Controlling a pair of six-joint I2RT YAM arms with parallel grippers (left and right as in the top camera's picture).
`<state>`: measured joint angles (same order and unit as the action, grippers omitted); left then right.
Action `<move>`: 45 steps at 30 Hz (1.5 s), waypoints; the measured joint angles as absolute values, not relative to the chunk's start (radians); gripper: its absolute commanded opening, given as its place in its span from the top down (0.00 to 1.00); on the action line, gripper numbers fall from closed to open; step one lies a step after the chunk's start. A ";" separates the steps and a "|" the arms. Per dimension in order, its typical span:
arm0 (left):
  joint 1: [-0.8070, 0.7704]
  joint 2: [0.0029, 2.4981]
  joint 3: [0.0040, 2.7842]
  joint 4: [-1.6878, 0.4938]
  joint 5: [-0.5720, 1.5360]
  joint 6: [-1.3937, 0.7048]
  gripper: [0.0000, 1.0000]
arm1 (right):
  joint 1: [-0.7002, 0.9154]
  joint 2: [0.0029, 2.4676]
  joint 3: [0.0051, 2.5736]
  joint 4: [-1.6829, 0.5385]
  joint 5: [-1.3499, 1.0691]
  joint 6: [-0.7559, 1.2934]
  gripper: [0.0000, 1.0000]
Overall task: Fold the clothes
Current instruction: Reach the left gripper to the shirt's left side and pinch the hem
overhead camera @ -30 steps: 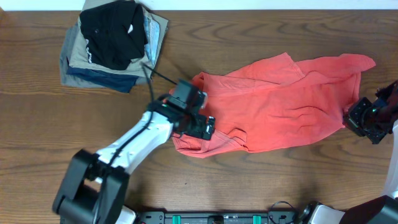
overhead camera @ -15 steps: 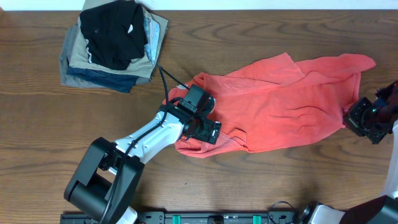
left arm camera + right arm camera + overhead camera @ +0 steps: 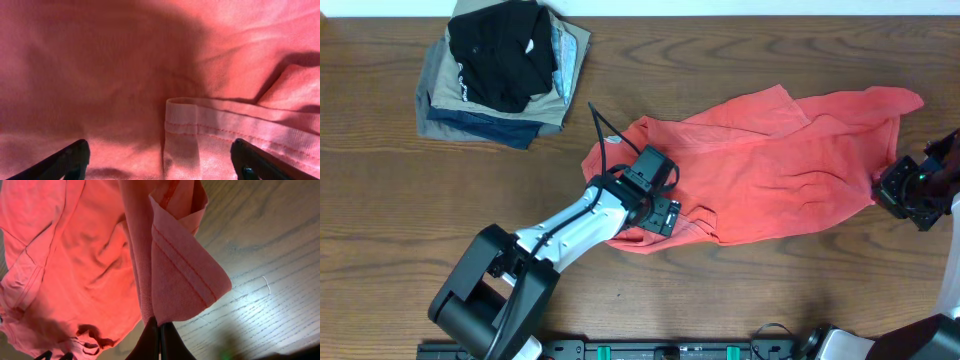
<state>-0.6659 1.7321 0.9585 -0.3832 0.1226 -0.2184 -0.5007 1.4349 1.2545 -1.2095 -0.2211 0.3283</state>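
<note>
Because the coral T-shirt (image 3: 770, 160) lies rumpled and half bunched across the middle of the tabletop (image 3: 720, 300), reaching toward its right edge, both arms are working at opposite ends of it. The right jaws are pressed together on the shirt's right-hand hem (image 3: 185, 275), pinching a fold of cloth well above the wood; this looks meant to anchor that end so the fabric can be drawn flat. The left jaws are spread wide and hover low over the shirt's crumpled left end, straddling a turned-over stitched hem (image 3: 210, 125), apparently lining up a grip on that edge. Spreading the shirt seems to be the step in hand; no fold is made yet. A stack of folded garments (image 3: 500, 75) sits apart at the far left corner.
</note>
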 measured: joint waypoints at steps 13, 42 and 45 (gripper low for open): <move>-0.708 1.732 0.958 -0.381 0.103 -0.236 0.30 | -0.501 1.435 1.254 -1.206 -0.221 0.325 0.99; -0.736 1.771 0.958 -0.385 0.038 -0.277 0.90 | -0.501 1.435 1.254 -1.202 -0.221 0.325 0.99; -0.736 1.771 0.960 -0.389 0.030 -0.273 0.94 | -0.501 1.435 1.254 -1.203 -0.221 0.325 0.99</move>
<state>-0.7361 1.7710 0.9604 -0.3889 0.0299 -0.2729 -0.5007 1.4349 1.2545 -1.2026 -0.2211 0.3248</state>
